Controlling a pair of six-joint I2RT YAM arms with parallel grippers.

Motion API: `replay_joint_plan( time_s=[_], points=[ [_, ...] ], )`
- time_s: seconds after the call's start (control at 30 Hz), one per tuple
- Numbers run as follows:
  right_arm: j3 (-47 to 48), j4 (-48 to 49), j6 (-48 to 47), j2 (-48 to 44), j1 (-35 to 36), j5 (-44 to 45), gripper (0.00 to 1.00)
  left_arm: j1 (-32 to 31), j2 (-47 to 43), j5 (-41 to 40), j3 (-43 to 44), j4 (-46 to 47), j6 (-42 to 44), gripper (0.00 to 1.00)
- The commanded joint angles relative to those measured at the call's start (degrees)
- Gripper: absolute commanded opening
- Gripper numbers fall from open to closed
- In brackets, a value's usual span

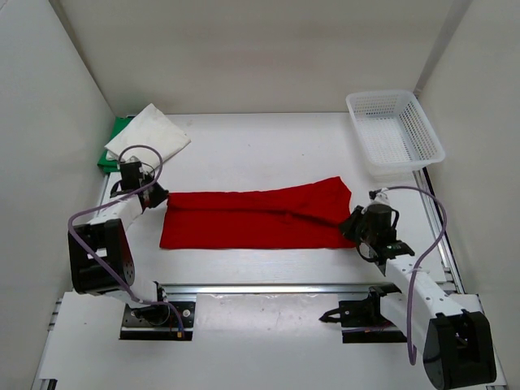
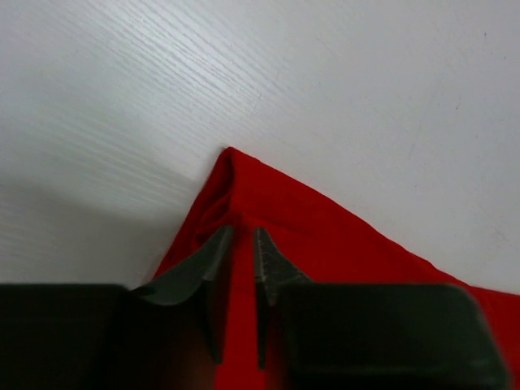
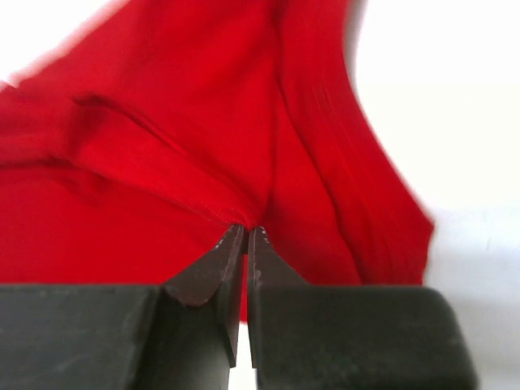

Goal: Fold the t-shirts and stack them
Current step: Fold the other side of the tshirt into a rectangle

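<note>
The red t-shirt (image 1: pixel 252 219) lies in the middle of the table (image 1: pixel 260 146) as a long band from left to right, and it looks already folded once along its length. The white t-shirt (image 1: pixel 150 132) is folded and lies on the green t-shirt (image 1: pixel 112 150) in the far left corner, well apart from the red one. The white mesh basket (image 1: pixel 382 93) stands in the far right corner.

The left gripper (image 2: pixel 242 236) is low over the far left corner of the red band. Its jaws stand a little apart, with a narrow gap where red cloth shows, so I judge it does not pinch the cloth. The right gripper (image 3: pixel 246 231) is at the right end of the band. Its jaws are closed on a small ridge of red cloth, and wrinkles run to the tips.

I think the step in hand is finishing and straightening the lengthwise fold. To do it well, the right gripper should let go and grip the right end again, then draw the cloth straight, so the edges meet evenly. The right end looks wider and wrinkled, so a slight pull before laying it down would help. The left gripper should move away first, because it may drag the corner.
</note>
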Motion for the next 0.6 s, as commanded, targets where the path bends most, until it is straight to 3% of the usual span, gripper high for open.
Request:
replay_joint_plan(
  time_s=[0.0,0.07,0.13,0.2,0.3,0.4,0.47,0.5,0.53,0.57],
  points=[
    [-3.7,0.9,3.5,-1.1,1.5,1.5,0.01,2.1,0.5,3.1,0.2,-1.3,-1.1,0.29],
    [-4.3,0.7,5.0,-2.0,3.1,2.8,0.04,4.3,-2.0,3.8,-0.8,-0.5,-2.5,0.30],
    [-4.3,0.2,4.5,-3.6,4.0,5.0,0.18,7.1,-4.6,3.9,-2.1,0.8,-4.2,0.31],
    [-3.2,-1.0,4.3,-5.0,2.9,5.1,0.23,6.6,-6.2,5.6,-2.7,1.8,-5.9,0.31],
    [-0.7,-2.6,2.9,-7.4,3.9,8.3,0.29,4.1,-8.1,6.5,-3.5,4.3,-7.6,0.30],
    [1.6,-2.7,1.7,-7.8,5.1,10.9,0.33,-1.4,-10.2,2.4,-4.1,6.6,-7.1,0.32],
    [3.0,-2.1,1.5,-4.5,5.9,9.3,0.32,-5.5,-11.2,-1.1,-3.5,7.1,-5.8,0.34],
    [3.5,-0.5,1.1,-3.1,6.2,7.4,0.25,-8.3,-11.1,-3.4,-3.0,7.2,-4.7,0.36],
    [5.2,1.7,0.8,0.2,6.4,5.9,0.10,-11.4,-10.5,-5.5,-2.2,7.0,-3.6,0.35],
    [6.4,2.7,-0.8,4.4,7.2,1.9,0.03,-13.0,-9.4,-5.9,-1.2,6.9,-3.0,0.36]
  ],
)
